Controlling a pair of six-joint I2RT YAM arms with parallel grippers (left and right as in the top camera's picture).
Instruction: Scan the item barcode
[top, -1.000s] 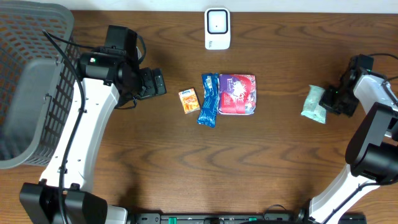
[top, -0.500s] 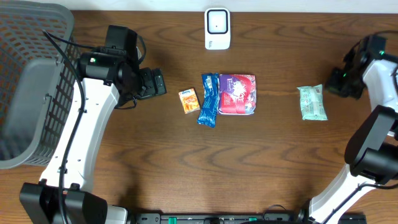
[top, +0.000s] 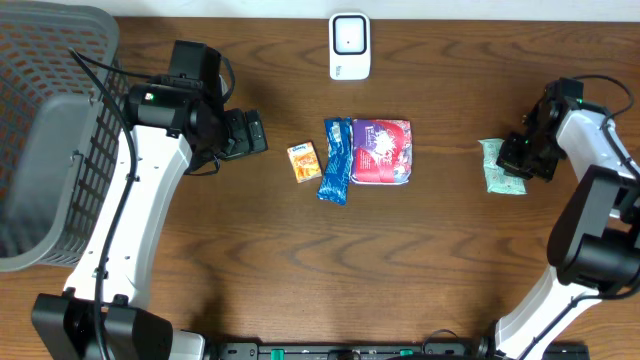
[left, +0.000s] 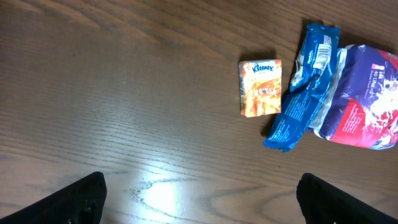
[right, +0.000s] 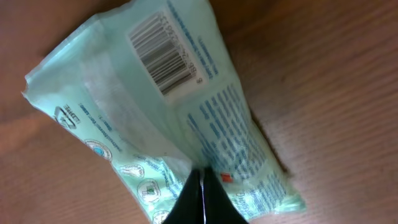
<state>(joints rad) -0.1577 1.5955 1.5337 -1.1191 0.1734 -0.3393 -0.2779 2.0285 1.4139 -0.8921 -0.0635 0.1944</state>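
Back from the upper right, where it stood clear of the packet half a second ago, the right gripper (top: 519, 155) now sits against the right edge of the pale green packet (top: 497, 167), which has shifted only slightly and lies at centre right of the overhead view, well apart from everything else. Bare wood of the table (top: 330, 270) runs between the packet and the red and purple pack (top: 382, 152) at the middle, and the lower middle of the frame is open wood between the arms. At the upper edge, centre, stands the white scanner (top: 349, 45), with clear wood between it and the packet. The right wrist view shows the packet lying slantwise with its barcode (right: 165, 59) facing up toward the upper left, and the right gripper's fingers pressed together, their tips meeting on the packet's lower part; whether they pinch any film cannot be told. The left gripper (left: 199, 199) has stayed at upper left of centre, its fingers spread wide with nothing between them, near the orange tissue pack (top: 304, 161), which lies just beside the blue wrapper (top: 337, 160). The grey basket (top: 40, 130) fills the far left edge.
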